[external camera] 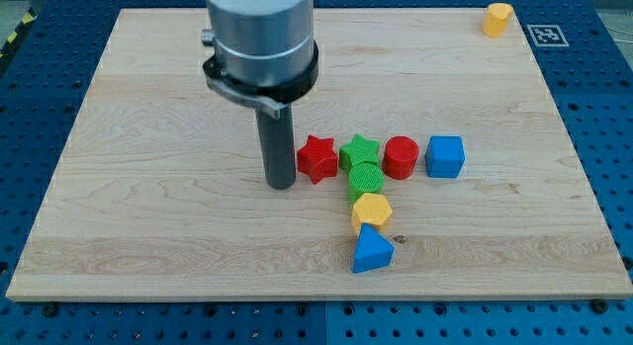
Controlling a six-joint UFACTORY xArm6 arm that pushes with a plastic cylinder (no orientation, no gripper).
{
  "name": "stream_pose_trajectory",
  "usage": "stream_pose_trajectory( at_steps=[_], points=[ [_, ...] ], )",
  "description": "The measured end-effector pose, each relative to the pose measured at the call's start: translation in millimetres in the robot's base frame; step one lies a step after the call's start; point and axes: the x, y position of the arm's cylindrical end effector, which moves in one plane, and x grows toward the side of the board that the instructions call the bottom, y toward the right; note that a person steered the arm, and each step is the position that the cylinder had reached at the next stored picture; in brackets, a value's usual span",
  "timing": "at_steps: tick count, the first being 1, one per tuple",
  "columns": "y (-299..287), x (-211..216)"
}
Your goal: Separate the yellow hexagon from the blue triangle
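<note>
my tip has no fingers to open or close; it is a bare rod resting on the wooden board, holding nothing, just to the view's left of the red star and apart from the pair i care about. the yellow hexagon sits below the green cylinder, toward the view's bottom, and the blue triangle is pressed against the hexagon's lower edge. so i judge nothing is done yet: they touch. the hexagon looks small, ribbed, lying flat, and should slide easily.
</note>
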Motion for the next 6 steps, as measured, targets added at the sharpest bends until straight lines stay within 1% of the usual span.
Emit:
stream_pose_trajectory(
  at_steps=[1, 2, 3, 4, 5, 6],
  points=[
    [6, 23],
    [26, 26],
    [58, 27],
    [72, 34],
    [74, 53],
    [79, 57]
  ],
)
